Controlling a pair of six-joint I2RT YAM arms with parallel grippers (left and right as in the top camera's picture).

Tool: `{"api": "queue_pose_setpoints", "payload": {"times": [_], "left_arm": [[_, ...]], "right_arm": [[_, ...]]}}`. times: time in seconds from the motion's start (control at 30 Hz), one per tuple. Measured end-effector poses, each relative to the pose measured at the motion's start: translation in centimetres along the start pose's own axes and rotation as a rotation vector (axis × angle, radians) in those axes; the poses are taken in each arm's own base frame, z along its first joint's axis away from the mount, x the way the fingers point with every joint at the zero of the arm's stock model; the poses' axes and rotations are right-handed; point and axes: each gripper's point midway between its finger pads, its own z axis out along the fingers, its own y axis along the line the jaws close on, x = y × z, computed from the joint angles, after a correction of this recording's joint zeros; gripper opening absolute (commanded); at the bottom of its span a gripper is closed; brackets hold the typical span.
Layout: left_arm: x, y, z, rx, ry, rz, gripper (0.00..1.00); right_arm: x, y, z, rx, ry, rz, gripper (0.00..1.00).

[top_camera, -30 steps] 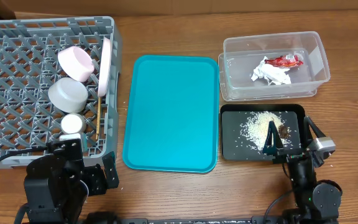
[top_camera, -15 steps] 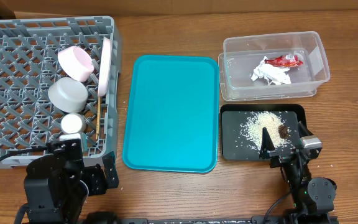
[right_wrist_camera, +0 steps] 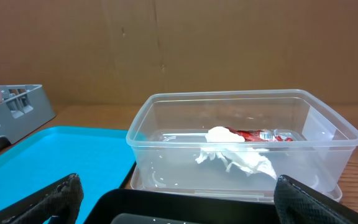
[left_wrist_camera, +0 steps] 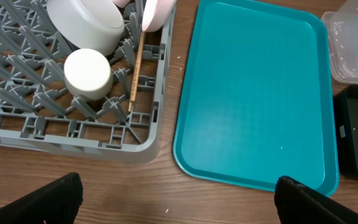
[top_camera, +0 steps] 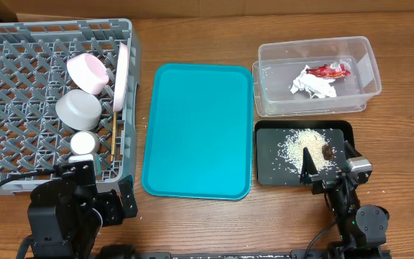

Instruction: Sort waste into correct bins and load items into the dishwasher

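The grey dish rack (top_camera: 20, 43) holds a pink bowl (top_camera: 86, 72), a white bowl (top_camera: 77, 108), a small cup (top_camera: 83, 143), a plate on edge (top_camera: 121, 75) and chopsticks (top_camera: 113, 133). The clear tub (top_camera: 264, 79) holds the red wrapper (top_camera: 329, 70) and the crumpled white paper (top_camera: 311, 86). The black tray (top_camera: 268, 162) holds rice (top_camera: 300, 144) and a brown scrap (top_camera: 327, 152). My left gripper (left_wrist_camera: 179, 205) is open and empty over bare wood in front of the rack. My right gripper (right_wrist_camera: 179, 199) is open and empty at the black tray's front edge.
The teal serving tray (top_camera: 196, 129) lies between the rack and the two bins, with nothing on it. A single rice grain (left_wrist_camera: 166, 210) lies on the wood in front of it. Both arm bases sit at the table's front edge.
My right gripper shifted slightly to the left and back toward the front edge a second ago, then held still. The left arm and all objects have not moved.
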Motion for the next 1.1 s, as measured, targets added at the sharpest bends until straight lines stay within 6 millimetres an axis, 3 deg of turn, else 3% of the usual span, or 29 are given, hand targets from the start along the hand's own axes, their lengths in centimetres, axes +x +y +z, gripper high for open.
{"api": "queue_pose_setpoints", "payload": {"times": [0.37, 0.5, 0.67, 0.87, 1.1], "left_arm": [[0.2, 0.0, 0.0, -0.001, 0.007, 0.000, 1.00], [-0.7, 0.1, 0.2, -0.001, -0.051, 0.002, 1.00], [-0.4, 0.3, 2.5, 0.009, -0.181, 0.008, 1.00], [1.3, 0.0, 7.1, 0.059, -0.328, 0.020, 1.00], [-0.5, -0.9, 9.3, 0.140, -0.627, 0.005, 1.00]], "right_arm": [[0.0, 0.1, 0.0, -0.005, 0.001, 0.000, 1.00], [0.0, 0.1, 0.0, -0.006, 0.000, 0.000, 1.00], [0.0, 0.1, 0.0, -0.006, 0.001, 0.000, 1.00], [0.0, 0.1, 0.0, -0.006, 0.000, 0.000, 1.00], [0.0, 0.1, 0.0, -0.006, 0.000, -0.001, 1.00]]}}
